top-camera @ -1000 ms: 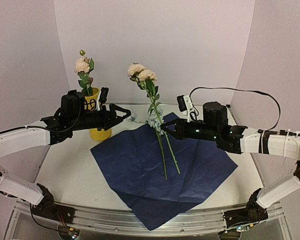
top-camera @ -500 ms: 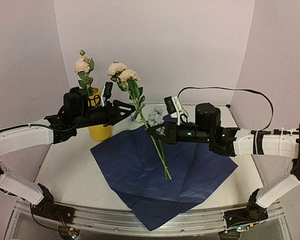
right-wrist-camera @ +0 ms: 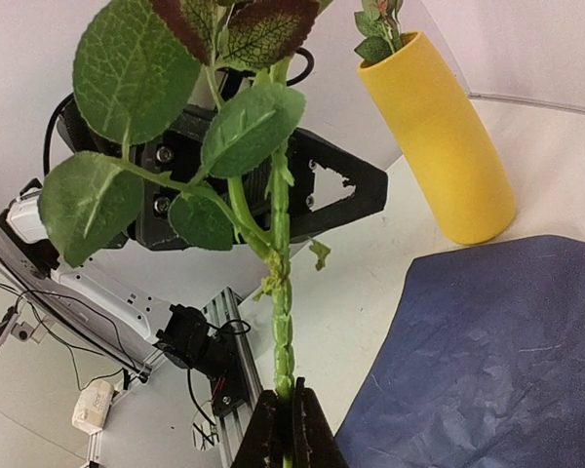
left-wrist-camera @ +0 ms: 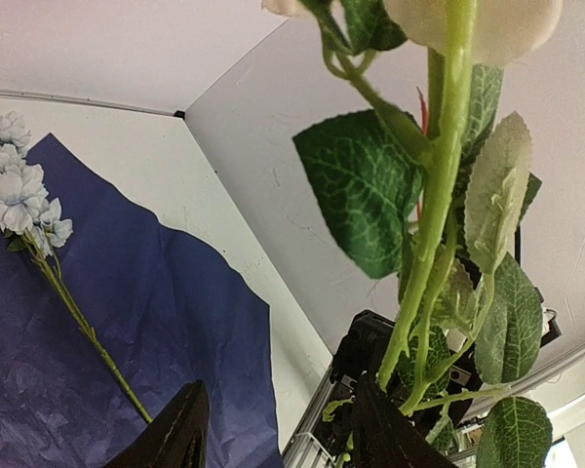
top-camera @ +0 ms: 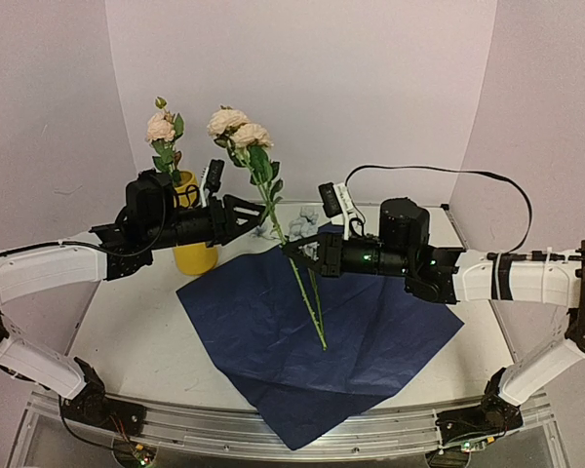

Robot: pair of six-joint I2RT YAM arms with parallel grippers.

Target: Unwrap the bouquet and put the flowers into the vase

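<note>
My right gripper [top-camera: 297, 250] [right-wrist-camera: 288, 429] is shut on the lower stem of the peach roses [top-camera: 236, 127], which lean up and to the left above the flat navy paper [top-camera: 312, 331] [right-wrist-camera: 507, 361]. My left gripper [top-camera: 252, 210] [left-wrist-camera: 278, 439] stands open just left of that leafy stem [left-wrist-camera: 419, 283], which crosses above one fingertip [left-wrist-camera: 375, 429]. The yellow vase [top-camera: 190, 255] [right-wrist-camera: 439, 146] stands behind the left arm and holds one peach flower [top-camera: 160, 127]. A pale blue flower [top-camera: 297, 226] [left-wrist-camera: 19, 195] lies on the paper. No wrapped bouquet is in view.
A black cable [top-camera: 448, 175] loops over the right arm. The aluminium rail [top-camera: 273, 434] runs along the table's near edge. White walls close in the back and both sides.
The right gripper has carried the roses leftward and tilted them toward the left gripper. The left gripper's jaws have narrowed and it has edged right toward the stem.
</note>
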